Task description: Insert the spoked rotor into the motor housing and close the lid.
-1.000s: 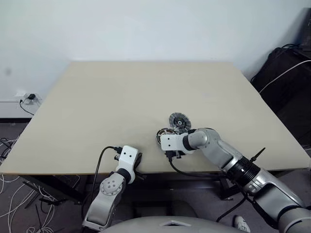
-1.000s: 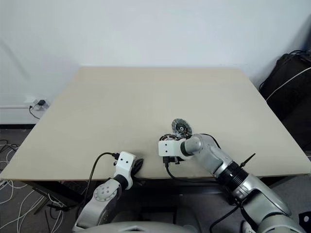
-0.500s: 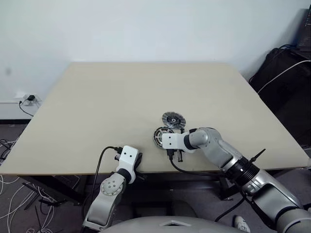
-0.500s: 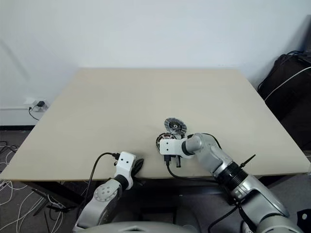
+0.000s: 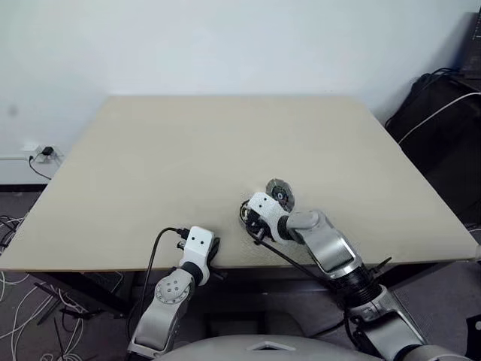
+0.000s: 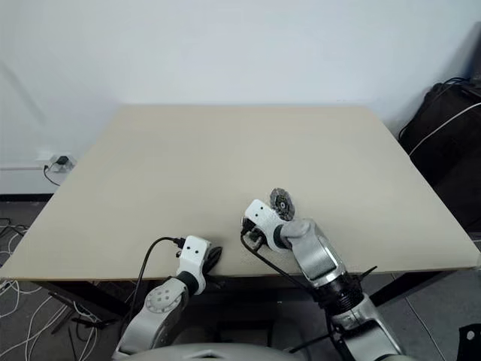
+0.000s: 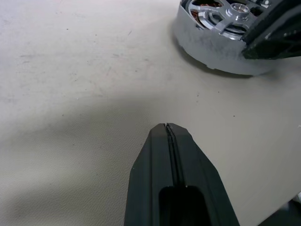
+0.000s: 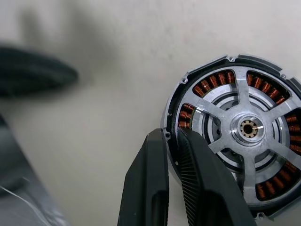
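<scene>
Both tools near the table's (image 5: 113, 226) front edge: left tool (image 7: 167, 129) pressed together, right tool (image 8: 174, 136) pinching the spoked rotor's (image 8: 247, 127) rim

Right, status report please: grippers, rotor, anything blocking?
Left gripper jaws shut, idle. Right gripper jaws pinching spoked rotor rim; rotor seated in motor housing. Lid off, standing beside. Nothing blocking.

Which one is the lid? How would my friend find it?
Look at the near edge of the table, where the right gripper pinches the housing with orange coils. The lid stands just behind it, a grey ribbed disc with a dark middle and no coils.
</scene>
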